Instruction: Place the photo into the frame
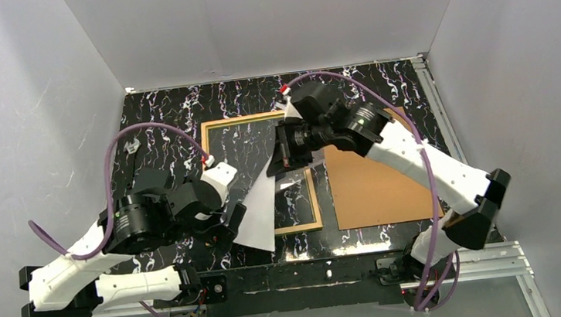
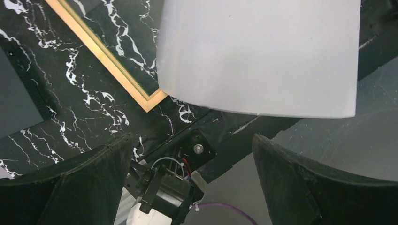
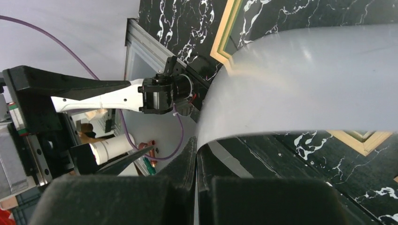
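Note:
The photo (image 1: 259,215) shows only its plain white back and hangs curved over the near left part of the frame (image 1: 216,126). My right gripper (image 1: 287,158) is shut on its upper edge. In the right wrist view the sheet (image 3: 305,84) bows away from the pinched jaws of the right gripper (image 3: 196,145). The frame lies flat on the table with the table showing inside its gold border. My left gripper (image 1: 225,222) stands open just beside the photo's lower edge. In the left wrist view the photo (image 2: 258,56) hangs beyond the fingers (image 2: 94,178), and nothing is between them.
A brown backing board (image 1: 373,181) lies flat to the right of the frame. The table (image 1: 164,115) is black marble-patterned, with white walls on three sides. The frame's near corner (image 2: 150,101) lies close to the table's front edge and the left arm's base.

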Action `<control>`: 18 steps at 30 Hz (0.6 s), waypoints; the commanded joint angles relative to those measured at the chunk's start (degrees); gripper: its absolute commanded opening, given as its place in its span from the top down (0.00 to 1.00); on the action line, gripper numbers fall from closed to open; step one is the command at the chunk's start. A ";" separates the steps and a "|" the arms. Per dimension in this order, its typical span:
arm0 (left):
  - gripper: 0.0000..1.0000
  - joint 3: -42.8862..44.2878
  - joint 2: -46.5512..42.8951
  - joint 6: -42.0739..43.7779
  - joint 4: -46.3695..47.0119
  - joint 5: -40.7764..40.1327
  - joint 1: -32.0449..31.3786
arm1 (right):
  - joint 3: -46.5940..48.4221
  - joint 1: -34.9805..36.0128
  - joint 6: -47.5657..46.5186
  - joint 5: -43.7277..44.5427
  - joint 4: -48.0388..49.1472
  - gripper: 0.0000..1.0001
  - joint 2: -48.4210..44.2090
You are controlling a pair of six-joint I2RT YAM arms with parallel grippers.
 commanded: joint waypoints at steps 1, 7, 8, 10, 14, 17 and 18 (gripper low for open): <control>0.02 -1.18 -2.48 -2.55 -5.55 -5.62 -0.32 | 10.89 0.24 -7.52 -4.49 -6.29 0.99 5.56; 0.02 -1.67 -6.53 -3.78 -7.10 -9.88 -0.29 | 19.02 0.20 -10.81 -12.70 -4.02 0.99 9.81; 0.02 -1.65 -7.17 -4.07 -7.64 -10.56 -0.31 | 20.11 0.24 -11.40 -13.86 -3.87 0.99 10.30; 0.02 -1.81 -8.16 -4.42 -8.38 -11.67 -0.27 | 21.61 0.25 -12.93 -15.84 -3.81 0.99 11.13; 0.02 -2.54 -9.59 -5.13 -9.20 -12.63 -0.32 | 20.36 0.10 -16.12 -17.72 -4.04 0.99 10.99; 0.02 -3.41 -9.77 -5.34 -9.27 -12.32 -0.32 | 11.83 -1.27 -15.34 -17.11 -1.34 0.99 8.17; 0.02 -3.61 -9.67 -5.43 -9.27 -12.05 -0.32 | 7.35 -2.27 -14.40 -17.46 0.43 0.99 6.85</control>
